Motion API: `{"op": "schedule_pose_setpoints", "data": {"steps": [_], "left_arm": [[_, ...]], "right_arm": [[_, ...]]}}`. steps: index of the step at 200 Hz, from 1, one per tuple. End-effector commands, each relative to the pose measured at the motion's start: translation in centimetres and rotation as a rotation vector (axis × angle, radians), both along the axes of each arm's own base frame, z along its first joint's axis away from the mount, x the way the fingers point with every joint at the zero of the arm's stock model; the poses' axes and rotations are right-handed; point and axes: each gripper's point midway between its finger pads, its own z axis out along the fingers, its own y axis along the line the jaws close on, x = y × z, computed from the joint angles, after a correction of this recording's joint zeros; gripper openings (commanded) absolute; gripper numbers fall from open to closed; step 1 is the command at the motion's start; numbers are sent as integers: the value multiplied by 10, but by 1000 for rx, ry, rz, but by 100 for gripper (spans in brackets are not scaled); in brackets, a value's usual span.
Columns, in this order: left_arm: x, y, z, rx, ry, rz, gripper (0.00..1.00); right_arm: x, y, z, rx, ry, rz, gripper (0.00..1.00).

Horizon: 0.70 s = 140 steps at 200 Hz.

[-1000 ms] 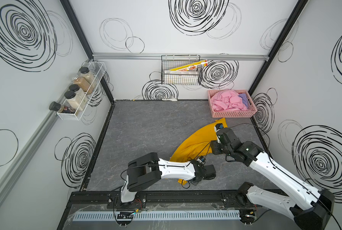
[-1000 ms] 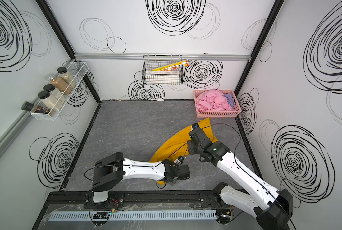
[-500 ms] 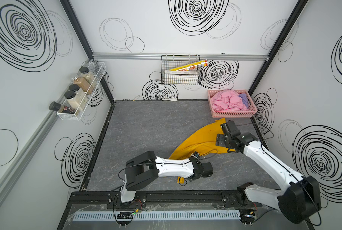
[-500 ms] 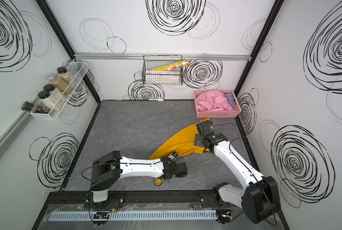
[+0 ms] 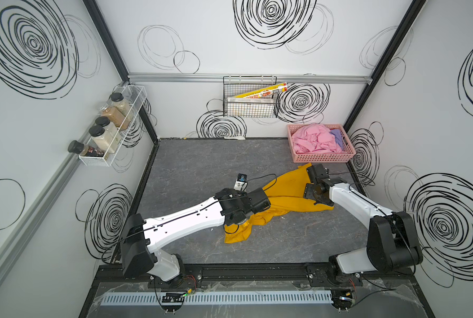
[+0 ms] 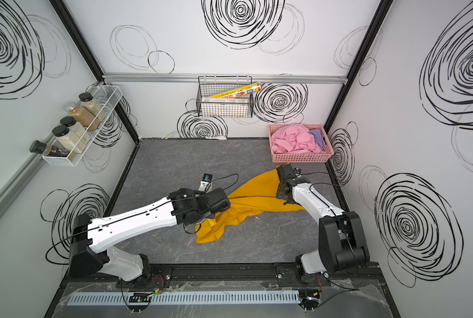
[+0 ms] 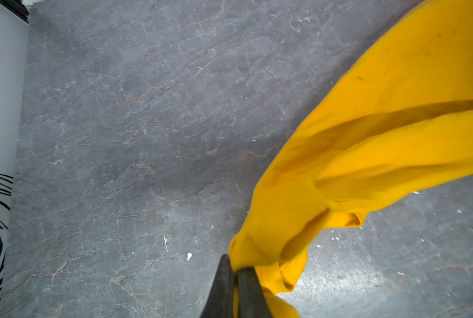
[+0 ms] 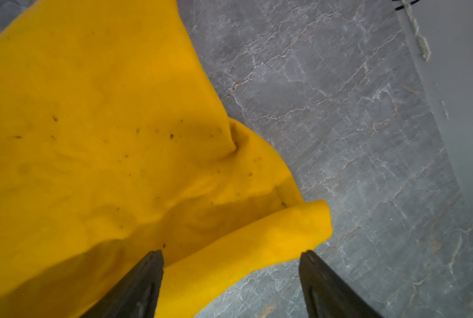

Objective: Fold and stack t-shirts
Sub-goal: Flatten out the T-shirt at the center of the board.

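In both top views I see the mustard t-shirt (image 5: 287, 187) (image 6: 257, 196) rumpled on the counter (image 5: 202, 165), right of centre. Left wrist: my left hand (image 7: 234, 265) is clenched on its fabric. Right wrist: my right hand (image 8: 231, 253) is released, spread over the cloth.

Both top views high, looking down on whole table (image 5: 202, 165), wrist views close above yellow t-shirt (image 7: 367, 137)

Mustard-yellow t-shirt (image 5: 290, 190), veined grey tabletop (image 5: 202, 165), pink basket (image 5: 323, 158), white walls (image 5: 216, 33) with black swirls.
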Motion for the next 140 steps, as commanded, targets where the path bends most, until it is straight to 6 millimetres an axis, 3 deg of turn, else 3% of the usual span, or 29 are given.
{"op": "schedule_pose_setpoints", "data": {"steps": [1, 39, 67, 89, 117, 128, 140], "left_arm": [[10, 33, 12, 15, -46, 86, 0], [29, 64, 39, -48, -142, 187, 0], [39, 65, 56, -124, -195, 166, 0], [43, 66, 45, -109, -155, 167, 0], [44, 61, 32, -105, -124, 155, 0], [45, 60, 26, -106, -116, 150, 0], [45, 61, 19, -102, -99, 151, 0]], "right_arm": [[6, -3, -1, 10, -10, -27, 84], [5, -25, 5, -5, -24, -94, 85], [10, -25, 11, 18, -42, -76, 85], [1, -14, -7, 80, 20, -59, 82], [-13, 20, -36, 275, 73, -7, 66], [-17, 36, -39, 354, 77, 30, 58], [-23, 48, -36, 376, 87, 62, 57]]}}
